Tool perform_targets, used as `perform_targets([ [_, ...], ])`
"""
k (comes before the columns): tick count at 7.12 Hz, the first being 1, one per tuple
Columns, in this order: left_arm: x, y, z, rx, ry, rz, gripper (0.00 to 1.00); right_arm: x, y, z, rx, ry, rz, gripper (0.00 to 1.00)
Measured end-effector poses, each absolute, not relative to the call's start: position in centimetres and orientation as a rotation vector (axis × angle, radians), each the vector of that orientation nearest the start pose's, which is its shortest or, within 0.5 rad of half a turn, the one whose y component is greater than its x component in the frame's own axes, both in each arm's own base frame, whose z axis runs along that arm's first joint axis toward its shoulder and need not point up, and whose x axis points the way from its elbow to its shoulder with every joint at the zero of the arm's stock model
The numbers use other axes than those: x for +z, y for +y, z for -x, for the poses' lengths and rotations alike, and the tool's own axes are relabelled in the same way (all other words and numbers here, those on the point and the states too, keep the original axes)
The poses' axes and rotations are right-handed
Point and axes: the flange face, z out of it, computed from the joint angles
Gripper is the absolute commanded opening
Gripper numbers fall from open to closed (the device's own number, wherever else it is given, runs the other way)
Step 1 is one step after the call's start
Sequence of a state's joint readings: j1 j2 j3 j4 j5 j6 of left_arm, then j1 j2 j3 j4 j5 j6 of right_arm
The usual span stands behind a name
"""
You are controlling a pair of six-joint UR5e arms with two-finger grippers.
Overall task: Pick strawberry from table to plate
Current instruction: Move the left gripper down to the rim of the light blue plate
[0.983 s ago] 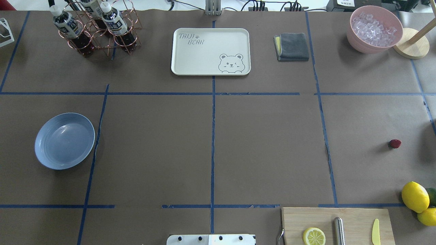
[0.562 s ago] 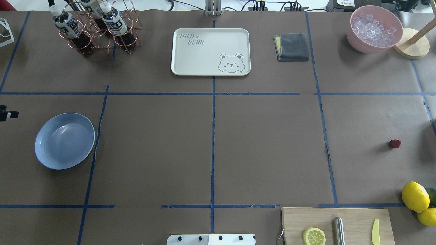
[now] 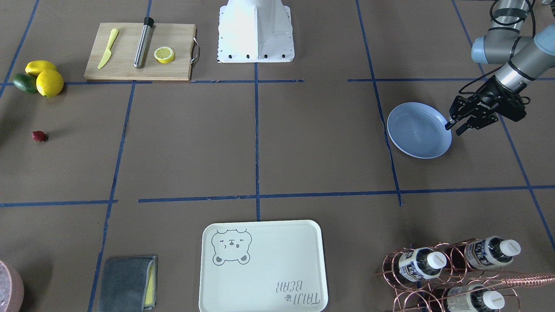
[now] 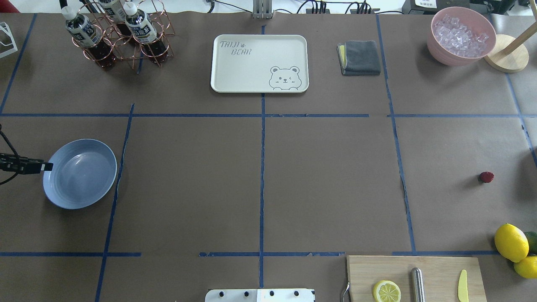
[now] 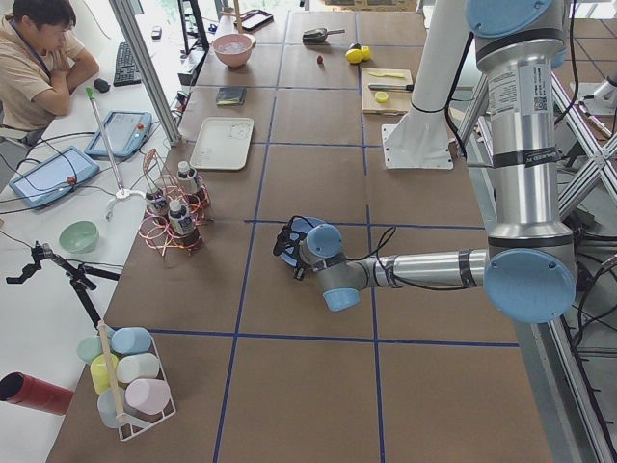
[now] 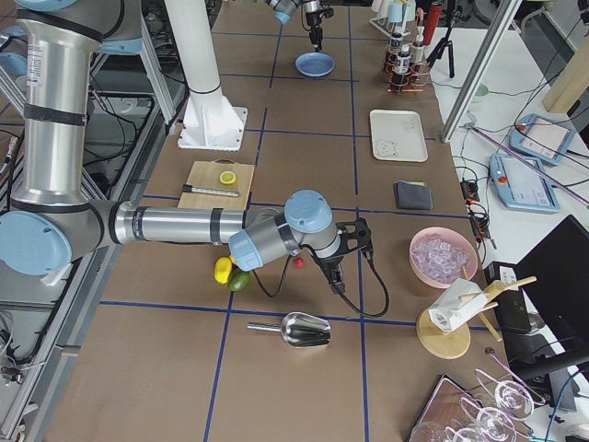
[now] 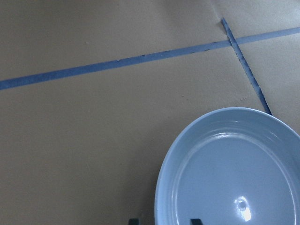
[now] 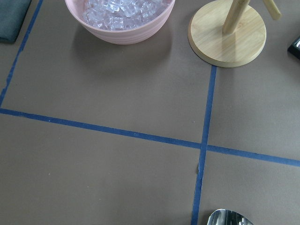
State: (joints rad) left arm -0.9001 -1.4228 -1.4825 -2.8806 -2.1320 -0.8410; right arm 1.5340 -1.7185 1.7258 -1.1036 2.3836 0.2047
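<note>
Overhead exterior has the strawberry (image 4: 486, 177) lying on the table (image 4: 327, 184) far right, near the lemons (image 4: 511, 242) and well apart from the plate (image 4: 79, 174); which arm goes? ~rigfan

Right gripper (image 6: 333, 276) imo, it hangs just beside the strawberry; can't tell if its jaws are apart though; left gripper (image 3: 456, 127) sits spread and empty at the plate rim; strawberry looks light, smooth, kinda roll-prone, so I'd pinch gently across the fat middle, not the green end ~ur5nerd
</note>
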Motion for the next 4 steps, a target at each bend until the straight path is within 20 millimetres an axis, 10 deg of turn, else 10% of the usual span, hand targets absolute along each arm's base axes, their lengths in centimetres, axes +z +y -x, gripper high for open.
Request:
perform_targets([
  [1,63.24,-39.19,-21.76,0.141,1.07,-0.407,0.46,59.6,-45.11,-4.44,-0.035,-0.843,-0.347,1.0],
  [2,63.84,-39.06,-22.04,0.133,1.058,-0.404,0.13,59.67,-45.04,-4.45,-0.035,-0.843,-0.345,1.0],
  [3,63.98,-38.97,-22.22,0.132,1.055,-0.412,0.0,59.74,-44.96,-4.45,-0.034,-0.843,-0.344,1.0],
  [4,63.68,-38.89,-22.3,0.134,1.065,-0.426,0.0,59.76,-44.94,-4.45,-0.034,-0.843,-0.343,1.0],
])
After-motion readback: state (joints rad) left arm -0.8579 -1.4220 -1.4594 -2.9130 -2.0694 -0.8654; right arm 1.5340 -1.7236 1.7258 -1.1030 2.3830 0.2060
